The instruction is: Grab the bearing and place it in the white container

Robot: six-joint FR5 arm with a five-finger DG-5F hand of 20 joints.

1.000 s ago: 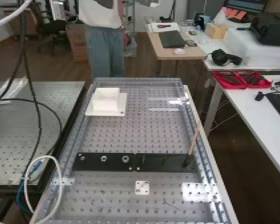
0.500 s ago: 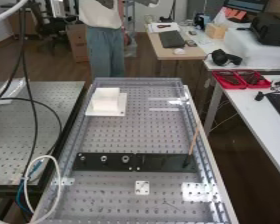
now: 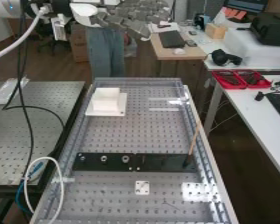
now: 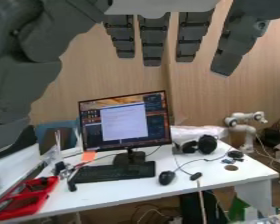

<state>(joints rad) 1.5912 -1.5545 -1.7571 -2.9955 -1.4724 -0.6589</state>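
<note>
High above the bench's far end, the dark grey hand [image 3: 131, 19] is at the top of the high view with its fingers extended. In the wrist view the hand [image 4: 154, 41] has straight, spread fingers and a thumb, with nothing between them. Small round metal parts, among them a bearing [image 3: 125, 159], sit in a row on the left part of a black plate [image 3: 165, 162]. The white container [image 3: 107, 100] stands on a white base near the far left of the bench, well below the hand.
A thin wooden stick [image 3: 193, 140] rises at the black plate's right end. Metal rails edge the perforated bench [image 3: 117, 135]. Cables hang at the left. A side desk [image 3: 247, 107] holds red trays [image 3: 240, 79]. The wrist view has a monitor [image 4: 125, 121].
The arm and hand have come into the high view from the top edge, with the hand now at the top middle. The hanging cables have shifted. The parts on the bench stay put.
</note>
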